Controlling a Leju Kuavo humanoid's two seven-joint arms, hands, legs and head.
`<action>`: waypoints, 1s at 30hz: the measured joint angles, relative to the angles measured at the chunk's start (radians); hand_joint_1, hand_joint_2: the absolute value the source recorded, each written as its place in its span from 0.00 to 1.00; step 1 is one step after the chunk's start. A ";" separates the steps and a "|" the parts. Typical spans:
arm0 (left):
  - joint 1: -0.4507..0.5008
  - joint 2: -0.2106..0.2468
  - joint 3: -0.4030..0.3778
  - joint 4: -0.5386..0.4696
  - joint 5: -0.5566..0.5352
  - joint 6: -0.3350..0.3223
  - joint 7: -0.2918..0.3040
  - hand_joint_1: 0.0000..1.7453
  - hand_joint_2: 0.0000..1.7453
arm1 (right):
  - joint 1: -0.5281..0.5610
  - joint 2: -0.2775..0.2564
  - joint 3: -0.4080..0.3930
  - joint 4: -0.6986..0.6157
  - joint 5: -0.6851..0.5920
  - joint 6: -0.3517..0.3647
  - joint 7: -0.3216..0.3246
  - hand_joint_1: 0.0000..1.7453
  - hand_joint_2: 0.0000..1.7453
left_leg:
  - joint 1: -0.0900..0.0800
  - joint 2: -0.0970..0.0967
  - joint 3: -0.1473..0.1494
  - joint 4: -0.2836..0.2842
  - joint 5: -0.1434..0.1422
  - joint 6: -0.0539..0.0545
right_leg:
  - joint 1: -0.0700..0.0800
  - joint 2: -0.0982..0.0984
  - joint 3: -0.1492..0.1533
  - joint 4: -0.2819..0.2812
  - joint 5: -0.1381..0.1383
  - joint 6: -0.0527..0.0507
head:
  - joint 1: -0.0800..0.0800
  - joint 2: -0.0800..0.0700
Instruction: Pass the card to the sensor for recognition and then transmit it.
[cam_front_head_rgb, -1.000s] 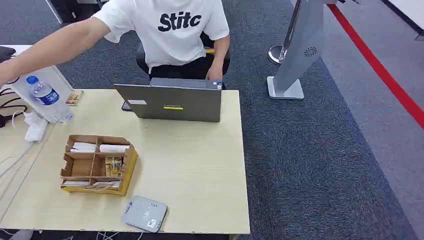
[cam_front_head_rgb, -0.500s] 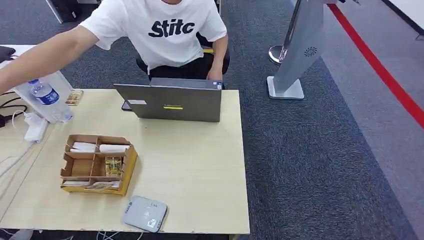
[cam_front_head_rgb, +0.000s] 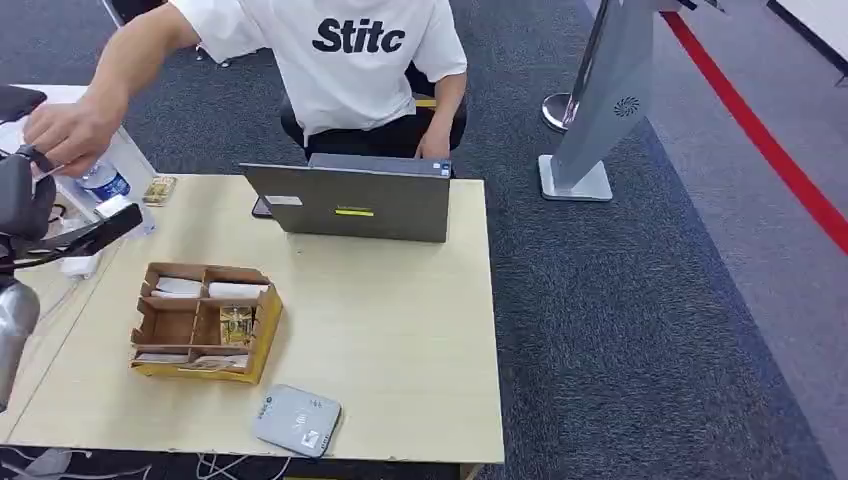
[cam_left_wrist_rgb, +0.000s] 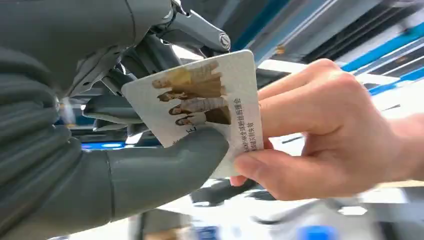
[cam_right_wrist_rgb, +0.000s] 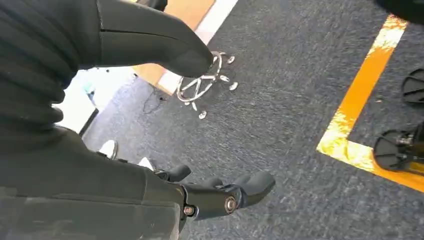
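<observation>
1. Here the left hand (cam_left_wrist_rgb: 125, 150) holds the card (cam_left_wrist_rgb: 200, 107) between its thick grey thumb and its darker fingers; the thumb presses on the printed face, at the far left of the scene, beside the table (cam_front_head_rgb: 400, 330).
2. The card is a thin white rectangle with rounded corners. It carries small photos of people in brown and gold tones and a line of small dark text along one edge, too small for me to read.
3. A person's hand (cam_left_wrist_rgb: 320, 135) pinches the other end of the same card, so both hands touch it.
4. The right hand (cam_right_wrist_rgb: 150, 125) hangs over dark grey carpet; its fingers are spread apart and it holds nothing.
5. The sensor (cam_front_head_rgb: 296, 420) is a flat grey pad with rounded corners and a small printed mark, and it lies near the front edge of the pale wooden table.
6. Beside it stands a brown cardboard organiser (cam_front_head_rgb: 203, 322) with open compartments.
7. A grey laptop (cam_front_head_rgb: 350, 203) stands at the back edge, with a yellow label on its lid.
8. The person's white shirt (cam_front_head_rgb: 340, 60) reads "Stitc" in black.
9. A plastic bottle (cam_front_head_rgb: 105, 183) with a blue label stands at the left, perhaps partly hidden.
</observation>
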 joint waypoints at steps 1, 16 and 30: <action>-0.007 -0.009 -0.011 0.005 0.002 0.001 0.000 0.00 1.00 | 0.002 -0.005 0.000 0.009 0.000 -0.001 0.001 0.00 1.00 | 0.000 0.005 0.000 0.000 0.000 0.000 | 0.000 0.005 -0.002 0.000 0.001 0.001 | 0.000 0.000; -0.014 -0.046 -0.053 0.011 0.071 0.029 -0.029 0.00 1.00 | 0.004 -0.047 0.001 0.120 0.000 -0.053 0.003 0.00 1.00 | 0.000 0.009 -0.003 0.000 0.001 -0.001 | 0.001 0.008 -0.007 0.001 0.001 0.002 | -0.003 0.000; 0.433 0.159 -0.031 -0.593 0.169 -0.045 -0.073 0.00 1.00 | 0.035 0.085 -0.077 -0.129 0.000 0.205 0.011 0.00 1.00 | 0.000 0.010 -0.004 -0.003 -0.001 -0.003 | 0.001 0.011 -0.009 0.001 -0.001 -0.001 | -0.004 0.000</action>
